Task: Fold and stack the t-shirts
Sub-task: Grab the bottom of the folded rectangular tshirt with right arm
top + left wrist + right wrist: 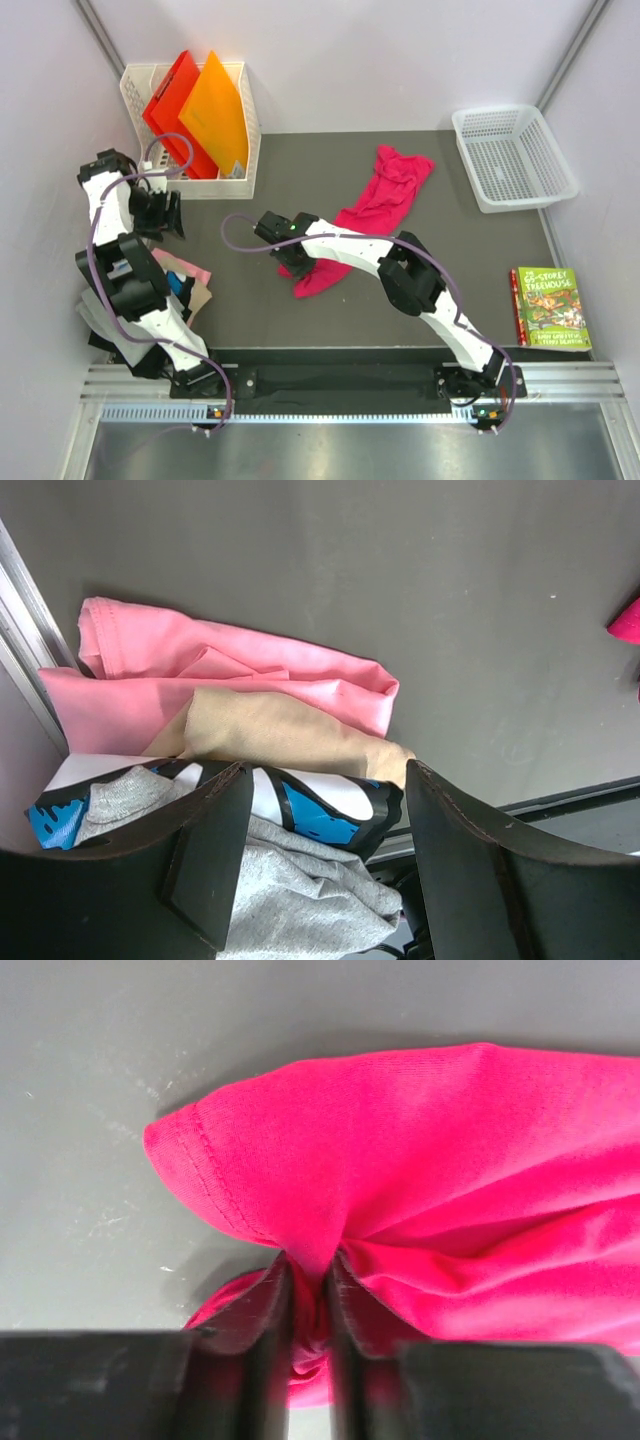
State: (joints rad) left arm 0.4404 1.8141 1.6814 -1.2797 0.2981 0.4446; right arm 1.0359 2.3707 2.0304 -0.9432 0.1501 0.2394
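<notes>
The magenta-pink t-shirt [385, 205] lies crumpled on the dark table, running from the back middle toward the front. My right gripper [285, 245] is shut on a pinched fold near its hem [310, 1290], close to the table. A pile of smaller shirts [185, 278] lies at the left edge: pale pink [230, 675], tan [280, 730], blue-printed [310, 810] and grey [290, 900]. My left gripper [320, 850] is open and empty, held above this pile; it also shows in the top view [165, 215].
A white file rack [240, 120] with red and orange folders stands at the back left. A white mesh basket [515, 155] is at the back right. A green-covered book [550, 308] lies at the front right.
</notes>
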